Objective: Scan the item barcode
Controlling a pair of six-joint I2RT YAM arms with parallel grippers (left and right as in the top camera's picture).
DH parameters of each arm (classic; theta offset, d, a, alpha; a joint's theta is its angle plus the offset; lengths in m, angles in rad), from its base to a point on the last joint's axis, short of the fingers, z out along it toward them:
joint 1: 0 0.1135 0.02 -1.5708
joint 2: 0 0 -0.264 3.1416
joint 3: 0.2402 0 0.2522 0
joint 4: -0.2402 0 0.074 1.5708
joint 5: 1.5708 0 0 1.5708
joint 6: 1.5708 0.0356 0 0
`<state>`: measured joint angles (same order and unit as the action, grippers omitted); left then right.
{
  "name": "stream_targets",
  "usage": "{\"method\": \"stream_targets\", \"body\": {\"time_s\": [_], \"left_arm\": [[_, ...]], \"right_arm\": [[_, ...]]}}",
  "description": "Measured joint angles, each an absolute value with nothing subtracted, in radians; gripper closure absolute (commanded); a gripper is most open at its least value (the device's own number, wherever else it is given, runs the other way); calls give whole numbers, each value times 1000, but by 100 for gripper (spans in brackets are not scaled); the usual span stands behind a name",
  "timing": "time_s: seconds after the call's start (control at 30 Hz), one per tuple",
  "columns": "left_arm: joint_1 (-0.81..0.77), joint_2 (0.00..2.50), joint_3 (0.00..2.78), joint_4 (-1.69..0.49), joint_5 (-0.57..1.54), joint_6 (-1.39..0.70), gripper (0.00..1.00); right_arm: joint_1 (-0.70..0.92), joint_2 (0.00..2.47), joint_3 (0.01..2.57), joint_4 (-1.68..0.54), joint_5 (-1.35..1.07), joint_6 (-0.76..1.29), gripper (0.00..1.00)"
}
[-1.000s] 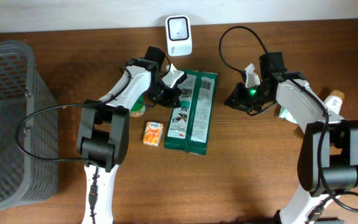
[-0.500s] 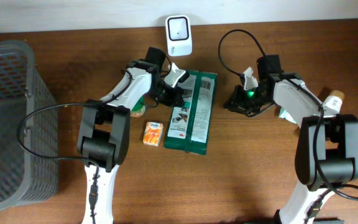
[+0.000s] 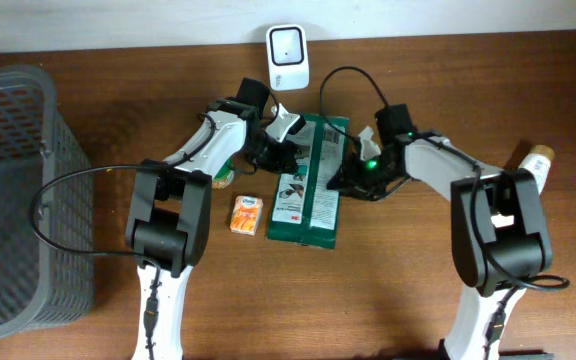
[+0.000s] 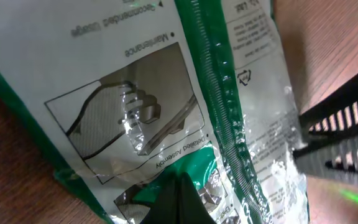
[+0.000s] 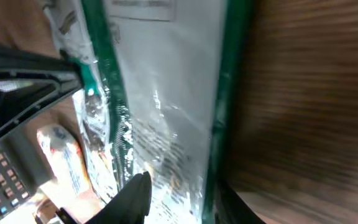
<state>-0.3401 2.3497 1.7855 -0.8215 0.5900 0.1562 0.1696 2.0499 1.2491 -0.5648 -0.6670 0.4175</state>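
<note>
A dark brown wooden bench (image 3: 418, 290) with visible grain fills the scene, backed by a pale wall strip along the top edge. From overhead the whole layout reads at once: a grey plastic lattice basket (image 3: 13, 200) at the left edge, a small white scanner (image 3: 288, 57) standing near the wall, and just below it the green-and-white packet (image 3: 308, 205) lying flat in the middle of the bench. A small orange packet (image 3: 248, 214) sits just beside the big packet's left edge, and a pale bottle with a tan cap (image 3: 535, 165) lies at the far right.

The left pincer (image 3: 272, 152) is pressed together on the packet's upper left edge, pinching the film; the right pincer (image 3: 346, 178) sits at the packet's right edge, and whether its jaws grip anything I cannot tell.

The left wrist view gives what the overhead cannot: glossy, crinkled plastic film, line drawings in white panels, small printed text, and a ribbed green band running down the middle, with the black fingertips (image 4: 178, 202) meeting on the film at the bottom. The right wrist view is blurred, yet shows the shiny wrinkled film, a green border, the orange packet at lower left and one dark finger (image 5: 132, 199) low over the packet.
</note>
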Motion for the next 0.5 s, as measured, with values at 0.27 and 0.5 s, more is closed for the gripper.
{"method": "stream_targets", "body": {"time_s": [0.27,0.5], "left_arm": [[-340,2350,1785,-821,584,156,100],[-342,2350,1785,-822,587,156,100]], "right_arm": [[198,2062,1224,-383,-699,454,80],[159,2074,1222,-389,-761,385,96]]}}
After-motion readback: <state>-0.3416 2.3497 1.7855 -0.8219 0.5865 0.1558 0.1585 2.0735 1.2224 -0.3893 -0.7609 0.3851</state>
